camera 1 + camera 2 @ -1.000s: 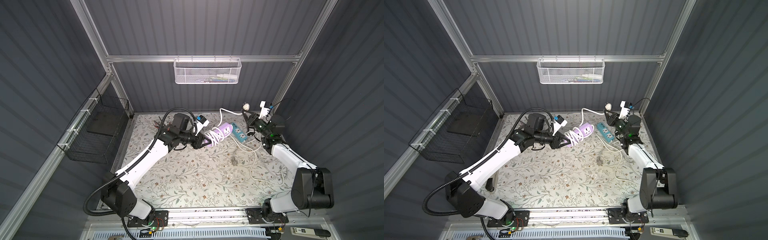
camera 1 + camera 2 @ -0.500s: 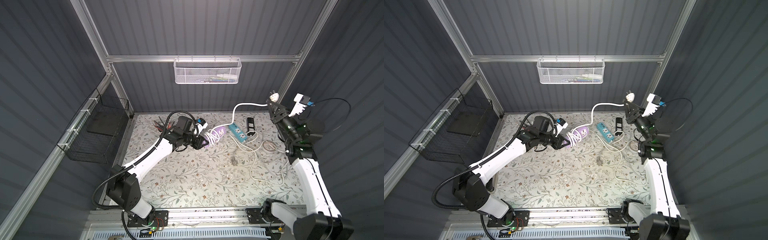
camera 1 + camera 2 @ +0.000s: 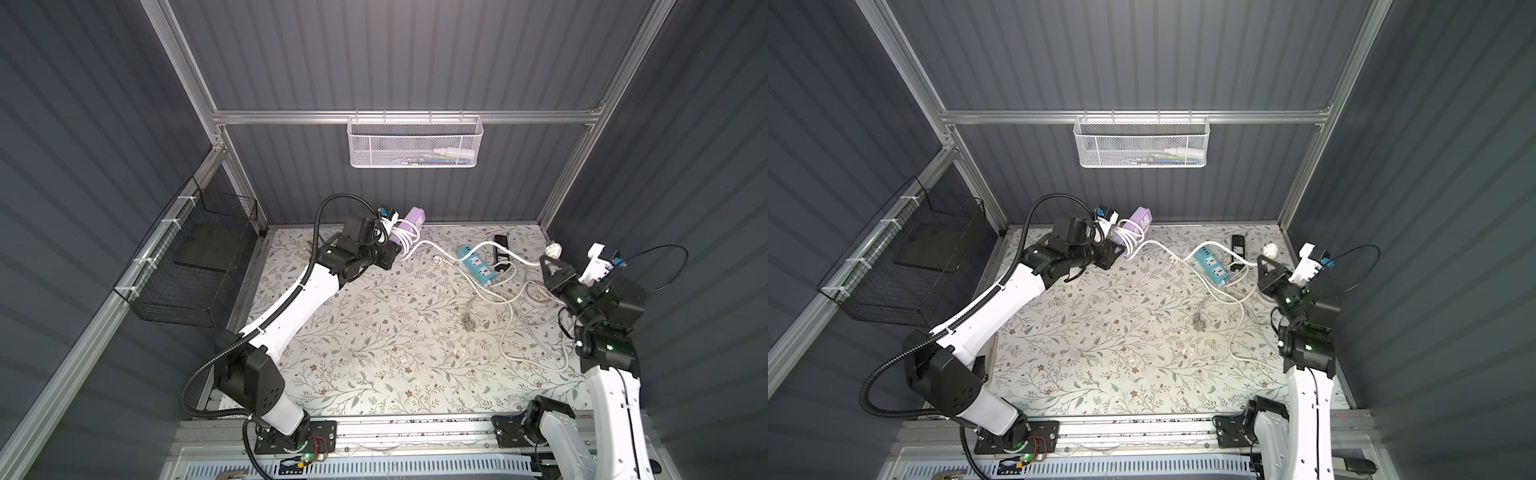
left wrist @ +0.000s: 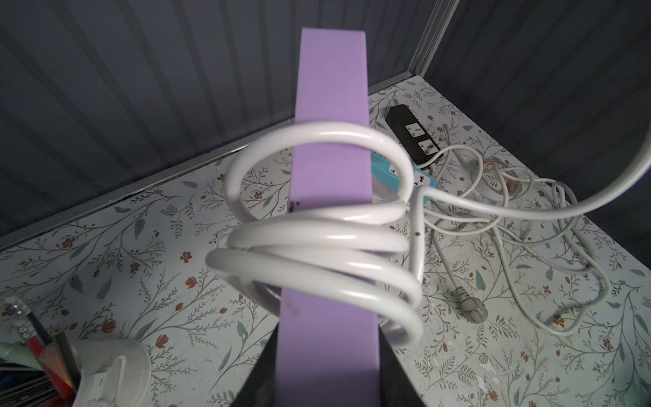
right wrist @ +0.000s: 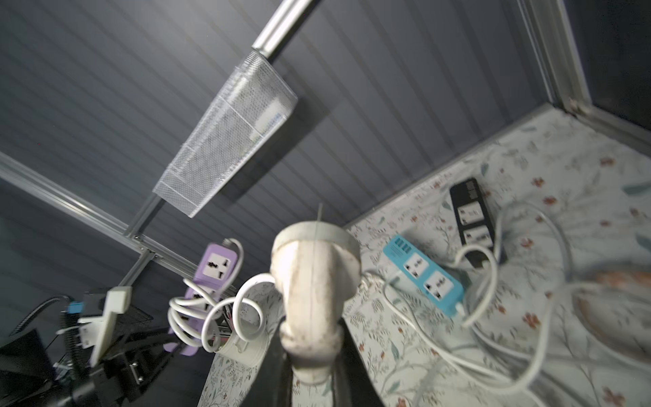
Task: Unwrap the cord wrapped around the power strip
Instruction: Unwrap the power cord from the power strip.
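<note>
Below, floral table (image 3: 374, 332); left end effector (image 3: 393, 252) clamps power strip (image 3: 415, 216), right end effector (image 3: 548, 261) plug (image 3: 555, 249).

Left arm (image 3: 291, 307) runs from its base at lower centre-left up to the upper middle of both top views, forearm slanting up to the right. Left gripper (image 3: 394, 250) is clamped tight on the power strip (image 3: 414, 216) end, holding it raised. Right arm (image 3: 611, 386) stands upright at the right edge, elbow folded, wrist tipped up. Right gripper (image 3: 547, 261) pinches the plug (image 3: 555, 249), apparently at its neck; the wrist view is blurry.
</note>
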`<action>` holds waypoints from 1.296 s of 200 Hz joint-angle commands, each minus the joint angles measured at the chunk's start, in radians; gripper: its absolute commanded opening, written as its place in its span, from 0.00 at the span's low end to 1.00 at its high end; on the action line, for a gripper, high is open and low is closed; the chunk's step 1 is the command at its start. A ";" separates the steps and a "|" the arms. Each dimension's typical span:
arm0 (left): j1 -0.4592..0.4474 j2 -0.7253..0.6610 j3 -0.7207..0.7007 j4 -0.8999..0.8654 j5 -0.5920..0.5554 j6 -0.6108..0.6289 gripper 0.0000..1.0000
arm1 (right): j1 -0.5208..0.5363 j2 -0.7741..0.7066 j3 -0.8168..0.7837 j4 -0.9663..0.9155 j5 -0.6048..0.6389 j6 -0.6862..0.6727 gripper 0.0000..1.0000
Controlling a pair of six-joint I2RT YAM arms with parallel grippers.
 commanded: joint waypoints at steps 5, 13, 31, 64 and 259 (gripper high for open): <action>0.001 -0.059 0.022 0.110 -0.017 0.017 0.00 | -0.003 -0.046 -0.088 -0.127 0.086 0.002 0.00; 0.000 -0.066 0.014 0.124 -0.013 0.015 0.00 | -0.002 -0.054 -0.121 -0.136 0.095 0.011 0.00; 0.000 -0.069 0.016 0.128 0.001 0.020 0.00 | -0.002 -0.058 -0.202 -0.123 0.104 0.035 0.00; 0.000 -0.086 0.014 0.135 0.019 0.025 0.00 | -0.001 -0.021 -0.326 -0.052 0.136 0.076 0.00; -0.029 -0.114 -0.012 0.196 0.536 -0.009 0.00 | -0.002 0.332 -0.463 0.295 0.273 0.245 0.25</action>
